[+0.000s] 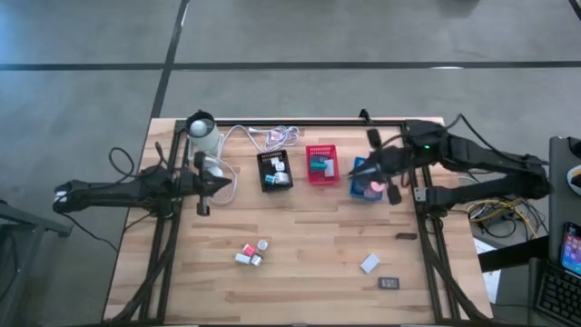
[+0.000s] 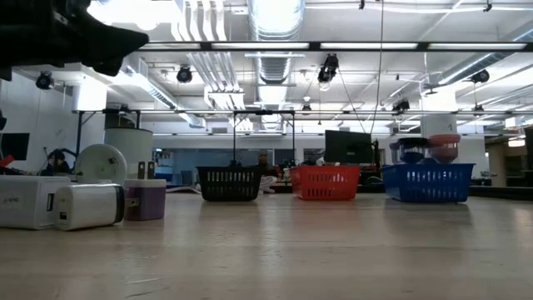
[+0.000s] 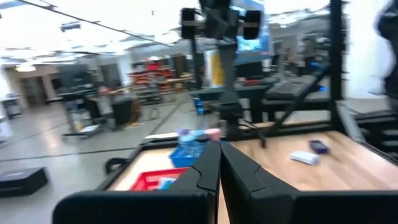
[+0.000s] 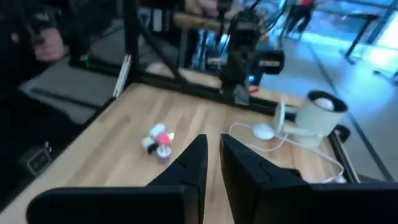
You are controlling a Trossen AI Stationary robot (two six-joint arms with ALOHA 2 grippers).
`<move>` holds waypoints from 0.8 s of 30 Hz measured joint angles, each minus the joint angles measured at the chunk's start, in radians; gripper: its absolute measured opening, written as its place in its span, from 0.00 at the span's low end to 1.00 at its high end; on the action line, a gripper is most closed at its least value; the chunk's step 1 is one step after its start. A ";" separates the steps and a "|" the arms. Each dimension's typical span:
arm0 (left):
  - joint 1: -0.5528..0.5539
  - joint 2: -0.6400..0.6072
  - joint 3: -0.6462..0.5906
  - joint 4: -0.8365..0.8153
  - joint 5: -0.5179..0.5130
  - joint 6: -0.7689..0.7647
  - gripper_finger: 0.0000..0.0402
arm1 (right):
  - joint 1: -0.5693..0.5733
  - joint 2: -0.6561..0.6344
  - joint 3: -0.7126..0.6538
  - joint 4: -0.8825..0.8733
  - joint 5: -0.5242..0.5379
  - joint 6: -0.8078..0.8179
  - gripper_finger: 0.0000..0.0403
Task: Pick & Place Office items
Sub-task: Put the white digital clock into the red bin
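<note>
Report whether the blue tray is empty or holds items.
Holds items. The blue tray contains a pink roll in the high view; pieces rise above its rim in the low view.

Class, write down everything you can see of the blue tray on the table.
The blue tray is a small mesh basket, plastic by its look, with slatted walls and a solid rim. It stands upright on the wooden table, rightmost in a row with a red tray and a black tray. Pink and blue pieces rise above its rim. The right pincer hangs over it.

Black tray (image 2: 229,183), red tray (image 2: 326,182), blue tray (image 2: 428,182) in row along far bench edge. White blocks (image 2: 58,202) and lavender block (image 2: 145,199) close at left.
</note>
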 joint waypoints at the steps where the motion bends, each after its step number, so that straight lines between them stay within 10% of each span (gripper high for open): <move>1: 0.000 -0.006 0.000 0.000 -0.024 -0.001 0.02 | -0.003 -0.029 -0.026 0.016 0.011 0.019 0.09; 24: 0.000 -0.123 -0.020 -0.109 -0.216 -0.059 0.03 | -0.024 -0.676 -0.713 0.481 0.205 0.291 0.09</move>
